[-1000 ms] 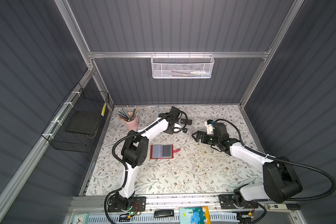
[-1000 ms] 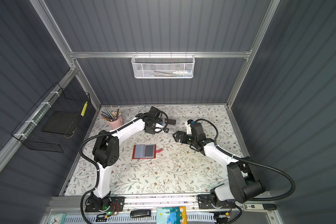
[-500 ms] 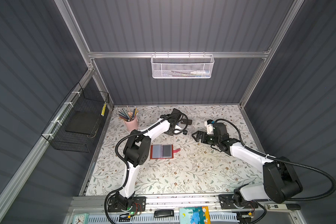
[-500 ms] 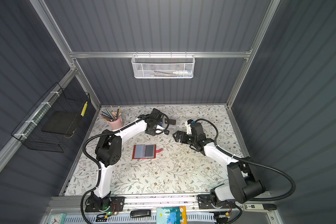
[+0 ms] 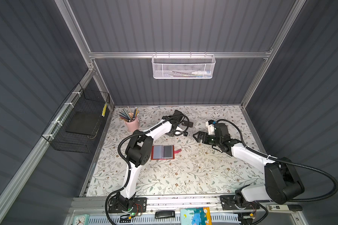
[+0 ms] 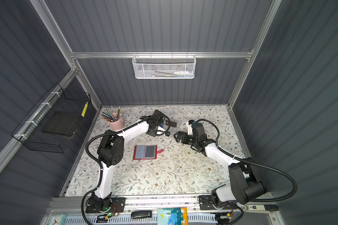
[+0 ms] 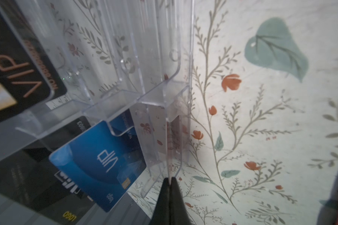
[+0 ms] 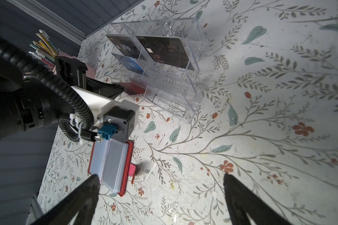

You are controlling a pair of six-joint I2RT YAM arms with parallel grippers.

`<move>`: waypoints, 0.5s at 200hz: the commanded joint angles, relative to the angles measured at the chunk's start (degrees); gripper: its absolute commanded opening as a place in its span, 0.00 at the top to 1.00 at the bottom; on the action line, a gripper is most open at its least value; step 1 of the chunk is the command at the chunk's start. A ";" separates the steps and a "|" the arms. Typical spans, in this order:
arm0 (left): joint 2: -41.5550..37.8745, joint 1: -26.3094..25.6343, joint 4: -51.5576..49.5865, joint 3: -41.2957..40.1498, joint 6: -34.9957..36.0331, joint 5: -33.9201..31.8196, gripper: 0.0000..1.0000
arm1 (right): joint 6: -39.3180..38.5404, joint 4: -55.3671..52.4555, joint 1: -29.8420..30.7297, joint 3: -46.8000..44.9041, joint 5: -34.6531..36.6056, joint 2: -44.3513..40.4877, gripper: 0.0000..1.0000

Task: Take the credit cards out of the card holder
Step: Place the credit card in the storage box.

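Note:
The red card holder (image 5: 162,152) (image 6: 144,152) lies open flat mid-table, grey sleeve pages up and strap tab to the right; it also shows in the right wrist view (image 8: 109,165). Behind it, my left gripper (image 7: 169,178) is shut on a thin card seen edge-on, at the clear acrylic box (image 8: 183,87). In the right wrist view its fingertips (image 8: 120,90) meet a red card (image 8: 134,87) in the box's lowest tier. A blue VIP card (image 7: 98,161) and black VIP cards (image 8: 164,52) sit in other tiers. My right gripper (image 8: 160,177) (image 5: 196,136) hangs open over bare table, right of the holder.
A pink cup of pencils (image 5: 132,124) stands at the back left. A black wire basket (image 5: 80,124) hangs on the left wall and a white mesh basket (image 5: 183,67) on the back rail. The left wrist's cable loops (image 5: 179,133) beside the box.
The left arm's elbow has shifted slightly to the right while its gripper stayed at the clear box. The right arm and the card holder have not moved.

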 commanded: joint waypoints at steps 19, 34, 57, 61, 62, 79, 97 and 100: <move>0.83 -0.70 1.35 -0.03 0.90 -1.27 0.89 | -0.16 0.92 0.27 0.05 -0.64 -0.12 0.01; 0.41 -0.79 1.96 -0.38 0.95 -1.29 0.83 | -0.20 0.93 0.27 0.05 -0.60 -0.11 0.01; -0.23 -0.78 2.96 -1.02 0.95 -1.64 0.78 | -0.15 0.86 0.25 0.14 -0.59 -0.35 0.01; -0.41 -0.72 3.15 -1.23 0.95 -1.62 0.77 | -0.21 0.80 0.21 0.14 -0.59 -0.35 0.01; -0.42 -0.76 3.25 -1.24 0.95 -1.60 0.77 | -0.23 0.80 0.24 0.14 -0.59 -0.35 0.01; -0.95 -0.77 4.72 -2.08 1.02 -1.92 0.76 | -0.07 0.76 0.27 0.10 -2.77 -0.43 0.01; -1.39 -0.71 5.32 -2.61 0.95 -1.77 0.74 | -0.07 0.87 0.25 0.01 -2.79 -0.38 0.01; -1.39 -0.73 5.37 -2.65 0.94 -1.75 0.74 | -0.07 0.83 0.27 -0.01 -2.79 -0.43 0.01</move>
